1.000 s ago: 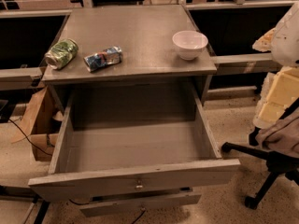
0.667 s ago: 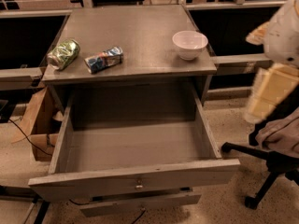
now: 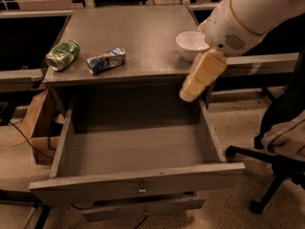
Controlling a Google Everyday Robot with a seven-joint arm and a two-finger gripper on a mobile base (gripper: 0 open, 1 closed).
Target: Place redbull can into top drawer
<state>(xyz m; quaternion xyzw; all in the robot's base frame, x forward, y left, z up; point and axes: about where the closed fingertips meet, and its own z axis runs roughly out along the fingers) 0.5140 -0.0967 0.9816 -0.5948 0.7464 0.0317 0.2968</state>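
Redbull can [image 3: 106, 60] lying on its side at upper left, on the grey cabinet top [image 3: 143, 27] beside a green can [image 3: 62, 55]. Top drawer [image 3: 138, 181] pulled wide open below, probably to receive it. Gripper [image 3: 202, 75] right of centre, below a white bowl [image 3: 191, 43], well apart from the can; open.

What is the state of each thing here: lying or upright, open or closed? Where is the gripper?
redbull can: lying on its side on the tabletop.
green can: lying on its side, left of it.
bowl: upright.
top drawer: pulled open, nothing inside.
gripper: above the drawer's back right corner.
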